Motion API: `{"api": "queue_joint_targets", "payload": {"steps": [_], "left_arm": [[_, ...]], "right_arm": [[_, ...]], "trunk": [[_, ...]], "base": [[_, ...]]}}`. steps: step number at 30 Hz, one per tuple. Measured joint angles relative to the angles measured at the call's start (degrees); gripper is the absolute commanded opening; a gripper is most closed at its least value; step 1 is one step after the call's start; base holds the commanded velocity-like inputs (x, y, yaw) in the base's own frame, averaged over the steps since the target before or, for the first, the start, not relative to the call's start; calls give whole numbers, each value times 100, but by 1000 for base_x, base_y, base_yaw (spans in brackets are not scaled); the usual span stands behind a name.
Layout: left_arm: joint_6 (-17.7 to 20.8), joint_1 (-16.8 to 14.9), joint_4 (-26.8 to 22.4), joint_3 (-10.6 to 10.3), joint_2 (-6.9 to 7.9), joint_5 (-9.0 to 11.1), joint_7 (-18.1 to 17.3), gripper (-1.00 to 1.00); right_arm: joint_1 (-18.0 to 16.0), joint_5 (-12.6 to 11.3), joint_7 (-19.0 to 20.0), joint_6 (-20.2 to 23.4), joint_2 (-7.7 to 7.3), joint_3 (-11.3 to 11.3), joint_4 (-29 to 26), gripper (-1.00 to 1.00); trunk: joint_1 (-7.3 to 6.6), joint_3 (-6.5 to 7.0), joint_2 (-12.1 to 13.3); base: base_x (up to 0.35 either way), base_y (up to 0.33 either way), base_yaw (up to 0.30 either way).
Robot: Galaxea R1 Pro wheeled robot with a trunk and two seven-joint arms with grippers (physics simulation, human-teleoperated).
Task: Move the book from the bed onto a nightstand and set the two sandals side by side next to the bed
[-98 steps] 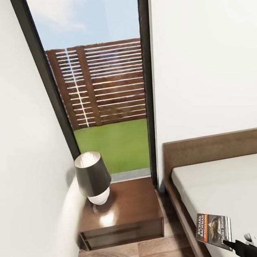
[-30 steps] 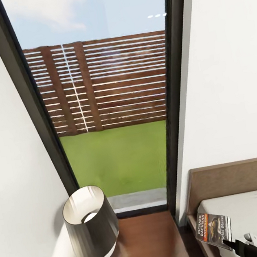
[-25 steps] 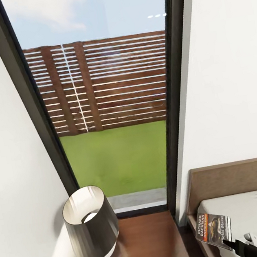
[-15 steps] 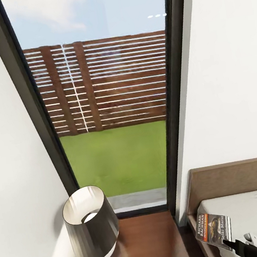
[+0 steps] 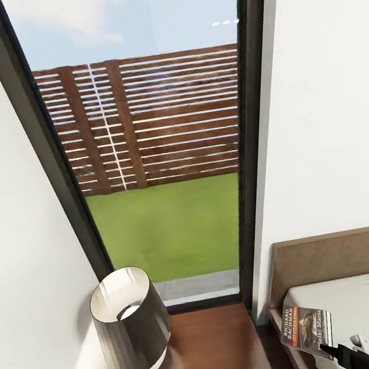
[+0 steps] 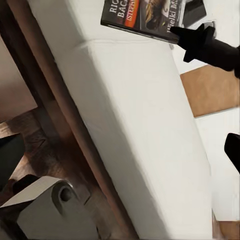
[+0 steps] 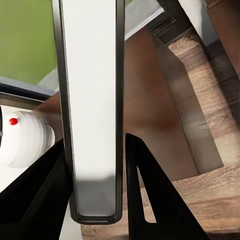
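The small thin paperback book [image 5: 306,329] with a dark cover, white author lettering and an orange band is pinched at its lower corner by the right gripper [image 5: 329,352], whose black fingers close on its edge. It is held upright in the air, above the edge of the low platform bed [image 5: 349,296] with its dark brown wooden frame and plain off-white mattress, near the headboard end.

In the left wrist view the book [image 6: 142,17] hangs over the mattress's [image 6: 145,125] edge, with a black finger [image 6: 200,42] of the right gripper clamped on its corner. The right wrist view looks along the book's pale page edge [image 7: 91,100], gripped between 2 black fingers [image 7: 150,195].

The low dark-brown wooden nightstand [image 5: 214,345] with its glossy top stands just beside the bed, below the tall black-framed window [image 5: 156,153]. A dark-shaded lamp with a white ribbed base [image 5: 129,323] occupies the surface's left edge.

Whether the left gripper is wide or narrow I cannot tell.
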Motion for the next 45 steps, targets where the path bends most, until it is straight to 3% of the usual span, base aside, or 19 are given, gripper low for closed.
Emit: {"api": "queue_joint_targets", "payload": {"steps": [7,9,12,17,19,21,24,36,38,39,40,41,42,43,45], "left_arm": [[157,-9,-172,4,108,70,-402,100],[189,-10,-222,50,121,73,-662,100],[374,-11,-516,91,127,81,-861,100],[1410,-11,-1633,117,126,79,-953,100],[1949,-17,-2389,126,149,85,-970,100],[2263,-16,-2791,261,151,71,-970,100],[2346,-16,-2910,396,160,61,-975,100],[2364,-16,-2940,424,148,74,-980,100],[2365,-17,-2938,423,148,75,-981,100],[2366,-17,-2937,421,147,75,-983,100],[2372,-14,-2935,422,148,75,-979,100],[2372,-16,-2931,419,147,76,-979,100],[2373,-17,-2930,422,148,76,-978,100],[2373,-17,-2929,424,148,76,-977,100],[2374,-14,-2928,425,147,76,-977,100]], "right_arm": [[0,0,6,0,2,0,-1,-100],[0,0,2,0,1,0,0,-100],[0,0,1,0,0,0,0,-100],[-1,5,-7,0,11,9,0,-100],[0,10,-14,1,26,13,0,-100],[0,9,-12,2,77,13,0,-100],[0,9,-10,1,102,11,0,-100],[-3,14,53,96,125,69,-64,-100],[-1,24,60,146,212,135,-88,-100],[-2,-2,66,196,342,118,-105,-100],[-6,15,59,327,603,63,-126,-100],[-5,40,67,410,883,223,-129,-100],[-4,67,63,530,950,277,-146,-100],[-10,-4,58,815,1113,129,-312,-100],[-10,10,51,1036,1226,193,-537,-100]], "trunk": [[0,0,0],[0,0,0],[0,0,0],[0,0,0],[0,1,0],[0,0,0],[0,0,0],[0,0,0],[0,0,0],[0,1,0],[0,0,0],[0,0,0],[0,-1,1],[0,1,0],[0,0,1]], "base": [[0,0,0],[0,0,0],[0,0,0],[0,0,0],[0,0,0],[0,0,0],[0,0,0],[0,0,0],[0,0,0],[0,0,0],[0,0,0],[0,0,0],[0,0,0],[0,0,0],[0,0,0]]}}
